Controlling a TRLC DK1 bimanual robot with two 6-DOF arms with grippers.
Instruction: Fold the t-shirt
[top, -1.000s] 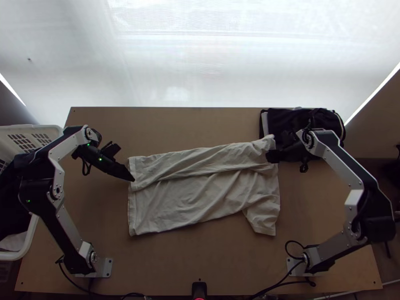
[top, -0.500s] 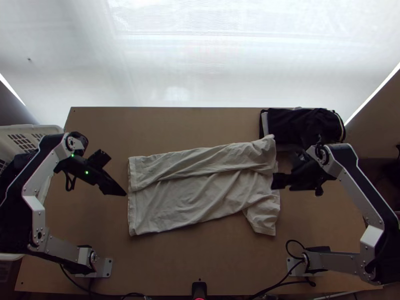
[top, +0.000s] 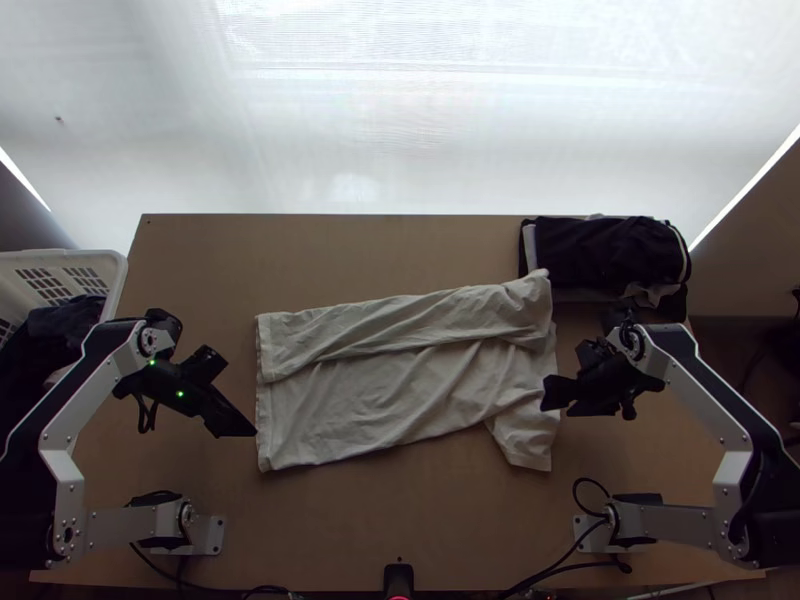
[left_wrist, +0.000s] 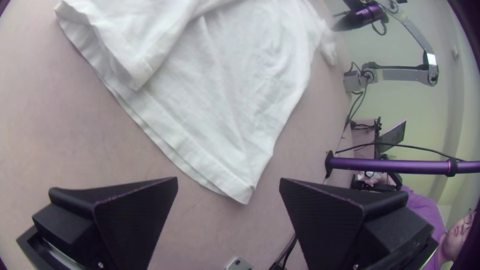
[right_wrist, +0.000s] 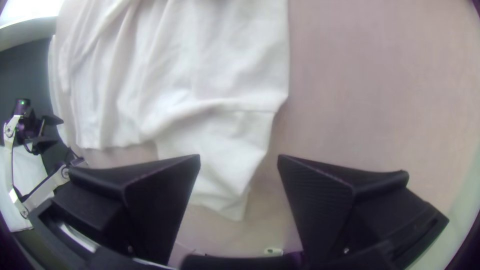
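The pale t-shirt lies on the table with its far side folded over lengthwise and a sleeve sticking out at the near right. My left gripper is beside the shirt's left hem, near its near corner. In the left wrist view, my left gripper stands open, with the corner of the shirt just beyond the gap. At the sleeve end, my right gripper is by the shirt's right edge. The right wrist view has my right gripper open, the sleeve of the shirt between and beyond its fingers, not gripped.
Dark folded clothes lie at the table's far right corner. A white basket with dark cloth stands off the left edge. A small black device sits at the near edge, and cables run by both arm bases.
Both grippers have moved toward the table's near edge, the left along the hem and the right from the shirt's far right corner toward the sleeve. The shirt has stayed as it was.
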